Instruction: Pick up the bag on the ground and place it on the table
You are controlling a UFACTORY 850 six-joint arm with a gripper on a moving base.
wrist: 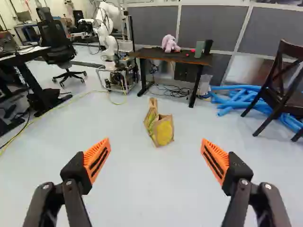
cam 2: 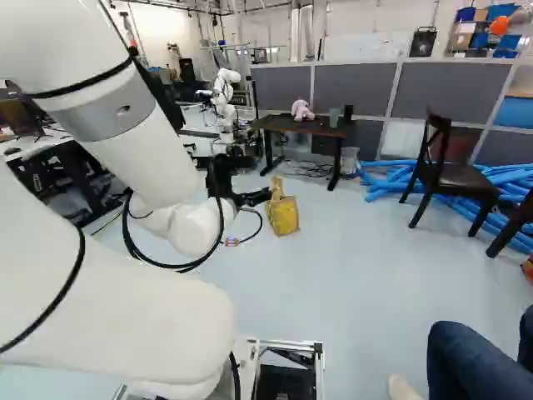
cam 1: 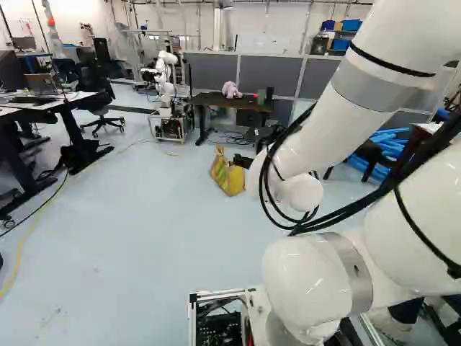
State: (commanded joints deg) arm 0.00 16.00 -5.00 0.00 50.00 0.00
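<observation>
We've got black, orange-padded fingers (wrist: 98,160) spread wide. Tan-and-yellow bag (wrist: 163,132), probably paper, sits on the pale floor (wrist: 142,189) ahead, short of the dark rectangular counter (wrist: 150,53).

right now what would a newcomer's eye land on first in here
Probably the yellow and tan bag standing on the pale blue-grey floor, ahead of the black gripper's wide-open fingers with ribbed orange pads. Next, perhaps the pink plush toy on the dark wooden table beyond the bag, and the heap of bright blue tubes behind the dark wooden chair at the right of the right base view.
</observation>
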